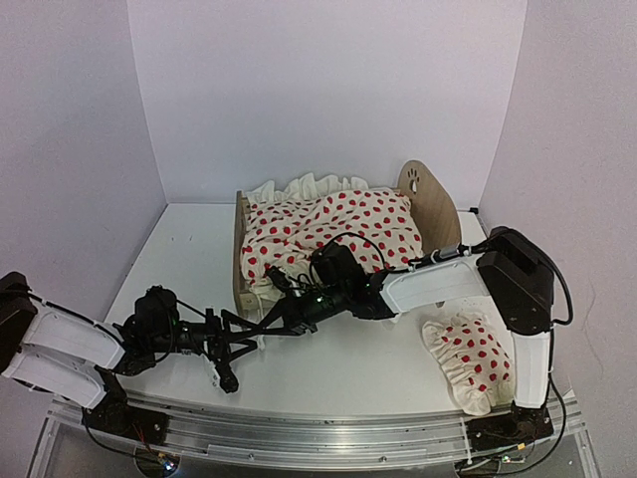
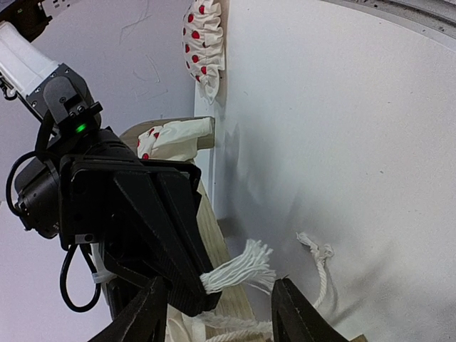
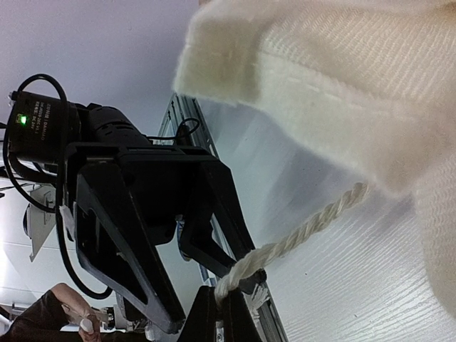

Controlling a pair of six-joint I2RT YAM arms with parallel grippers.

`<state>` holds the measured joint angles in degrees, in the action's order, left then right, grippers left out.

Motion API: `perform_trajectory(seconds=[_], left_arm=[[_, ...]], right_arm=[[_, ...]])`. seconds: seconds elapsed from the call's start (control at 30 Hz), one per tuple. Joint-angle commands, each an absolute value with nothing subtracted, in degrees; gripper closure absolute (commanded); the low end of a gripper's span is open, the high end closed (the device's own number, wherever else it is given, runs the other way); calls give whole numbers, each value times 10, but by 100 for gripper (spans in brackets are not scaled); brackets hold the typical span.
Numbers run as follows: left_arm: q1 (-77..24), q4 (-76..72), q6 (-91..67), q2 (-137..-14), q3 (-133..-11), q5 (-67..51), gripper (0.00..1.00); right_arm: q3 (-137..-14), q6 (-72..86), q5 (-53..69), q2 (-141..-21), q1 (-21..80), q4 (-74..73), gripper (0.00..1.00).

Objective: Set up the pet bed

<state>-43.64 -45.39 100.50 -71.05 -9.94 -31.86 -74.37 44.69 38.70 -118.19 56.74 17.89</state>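
The pet bed stands at mid-table, its plywood headboard with the paw-print cutout on the right. A cream red-spotted blanket covers it and hides the mattress. My right gripper reaches across the bed's front and is shut on a white twisted cord that runs from a cream fabric edge. The cord's frayed end sticks out past the right fingers. My left gripper is open, one finger on each side of that frayed end, touching nothing.
A red-spotted ruffled pillow lies on the table at the front right. A second knotted cord end rests on the white table beside the bed's wooden rail. Both arms cross low in front of the bed.
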Motion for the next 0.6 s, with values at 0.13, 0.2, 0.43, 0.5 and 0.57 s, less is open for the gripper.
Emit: perform_trajectory(seconds=[0.13, 0.2, 0.43, 0.5, 0.57], left_arm=[[-434, -462, 1041, -741, -117, -383, 54], [-434, -475, 1044, -758, -123, -387, 55], [-434, -509, 1056, -807, -148, -388, 64], [-434, -508, 1061, -811, -151, -390, 68], [-434, -505, 1065, -813, -150, -396, 70]], right_arm=[[-767, 450, 402, -1186, 565, 181, 100], [-769, 449, 403, -1188, 565, 181, 100], [-772, 448, 408, -1189, 565, 181, 100], [-773, 448, 409, -1189, 564, 181, 100], [-775, 448, 410, -1190, 564, 182, 100]])
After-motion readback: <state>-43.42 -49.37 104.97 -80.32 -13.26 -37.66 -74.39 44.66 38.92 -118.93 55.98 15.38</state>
